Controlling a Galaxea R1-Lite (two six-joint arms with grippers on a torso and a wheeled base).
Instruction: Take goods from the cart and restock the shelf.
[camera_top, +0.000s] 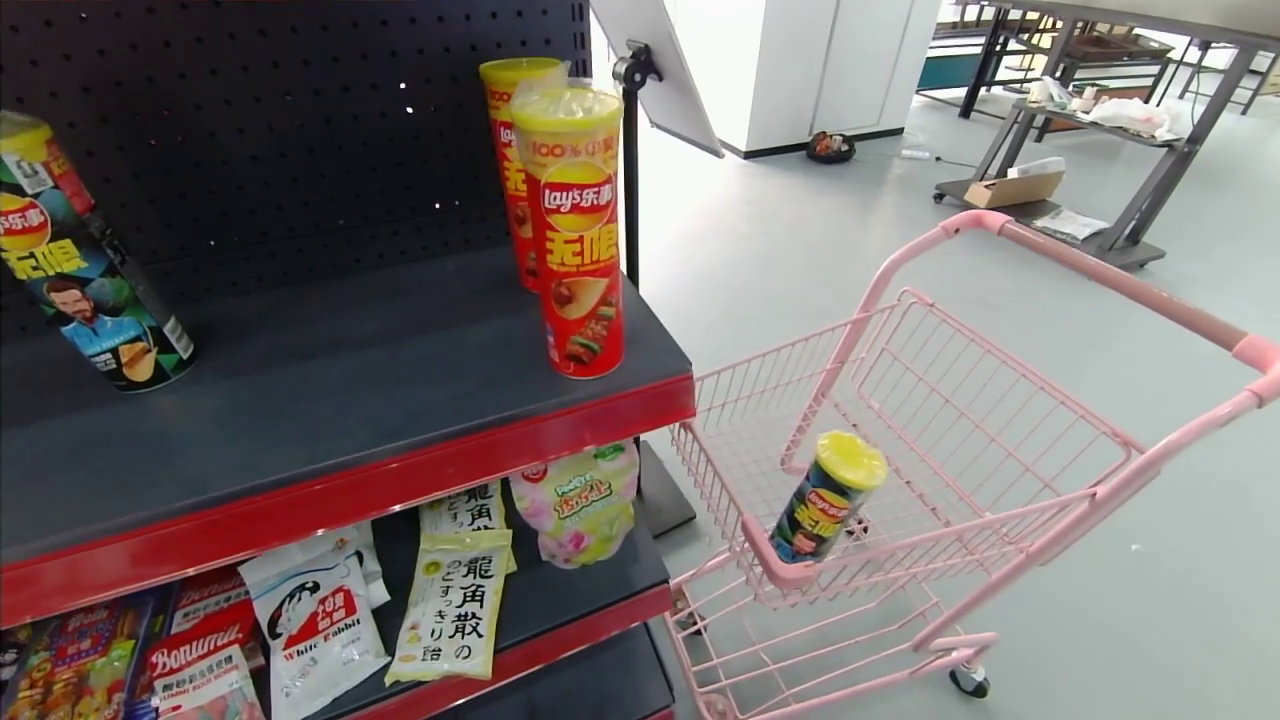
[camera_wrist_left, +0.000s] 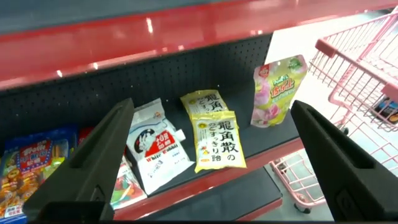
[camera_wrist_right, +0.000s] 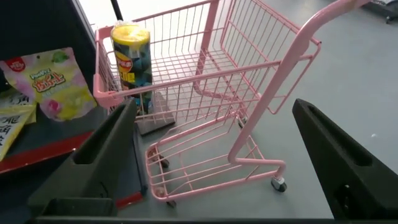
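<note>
A pink cart (camera_top: 1000, 300) stands on the floor to the right of the shelf unit. One dark chip can with a yellow lid (camera_top: 828, 497) leans in the cart's basket, at its front corner nearest the shelf; the same can (camera_wrist_right: 131, 53) and cart (camera_wrist_right: 292, 53) appear in the right wrist view. Two red chip cans (camera_top: 580, 235) stand at the right end of the dark upper shelf (camera_top: 330, 390). Another dark chip can (camera_top: 80, 270) stands at its left. My left gripper (camera_wrist_left: 211, 162) is open, facing the lower shelf. My right gripper (camera_wrist_right: 217, 155) is open, facing the cart.
The lower shelf (camera_top: 560, 590) holds flat snack bags: a white bag (camera_wrist_left: 155, 149), yellow bags (camera_wrist_left: 214, 134) and a pastel pouch (camera_wrist_left: 278, 90) at the right end. A black pole (camera_top: 630, 170) rises beside the shelf's right end. Tables stand far back on the open grey floor (camera_top: 800, 250).
</note>
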